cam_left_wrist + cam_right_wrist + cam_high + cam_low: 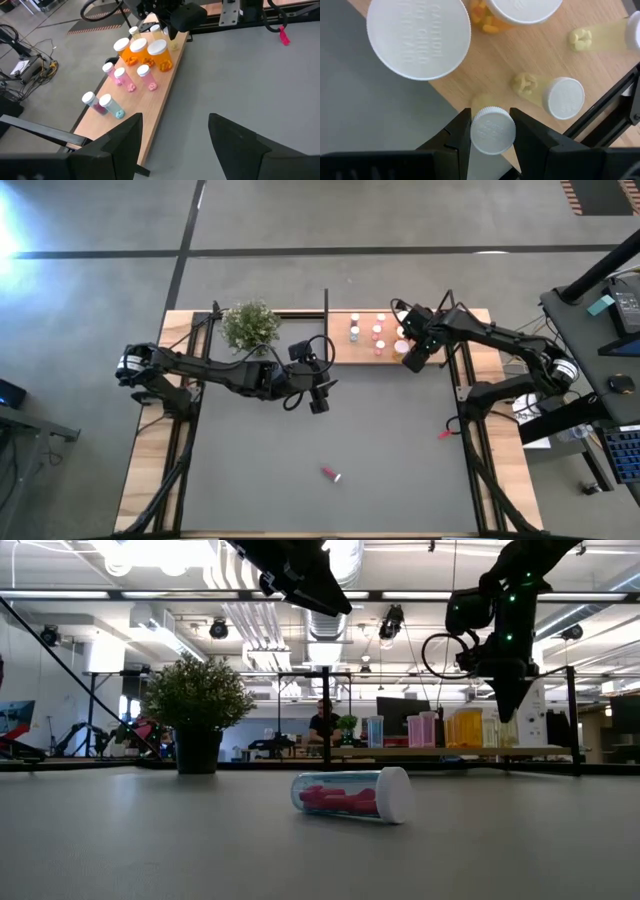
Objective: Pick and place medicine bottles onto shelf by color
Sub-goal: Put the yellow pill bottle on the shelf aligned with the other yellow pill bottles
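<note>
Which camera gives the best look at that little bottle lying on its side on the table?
The low view: the fallen bottle lies close, its red contents and white cap clear. The high view shows it only as a tiny red speck. Neither wrist view shows it.

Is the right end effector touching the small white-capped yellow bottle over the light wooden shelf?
Touching. The right wrist view shows both dark fingers pressed against the bottle's white cap, above the shelf.

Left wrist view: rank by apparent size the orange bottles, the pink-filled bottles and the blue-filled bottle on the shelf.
1. The three orange bottles, widest caps and bodies; the three look alike.
2. The pink-filled bottles and the blue-filled bottle on the shelf: both slim with small caps, too alike to rank, and the blue-filled one sits nearer the camera.
</note>
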